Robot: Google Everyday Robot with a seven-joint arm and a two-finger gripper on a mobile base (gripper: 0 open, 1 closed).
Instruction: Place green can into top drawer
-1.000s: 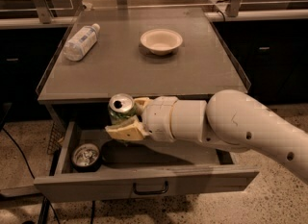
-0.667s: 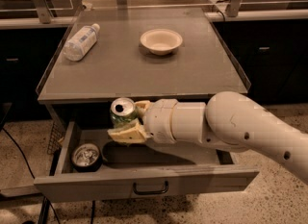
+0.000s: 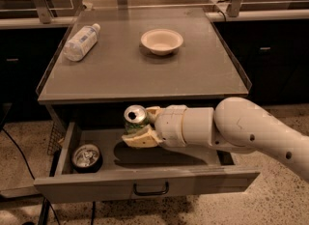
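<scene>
Cream-fingered gripper (image 3: 140,126) on a white arm (image 3: 231,127), above the grey top drawer (image 3: 145,183), clamped on the green can (image 3: 135,119) with its silver top.
Drawer handle (image 3: 151,189) dark; short can (image 3: 86,156) left of gripper, dark with silver top. Beyond gripper: grey tabletop (image 3: 145,77), cream bowl (image 3: 161,41), clear bottle (image 3: 81,42) with pale label. Floor (image 3: 270,204) speckled beige.
</scene>
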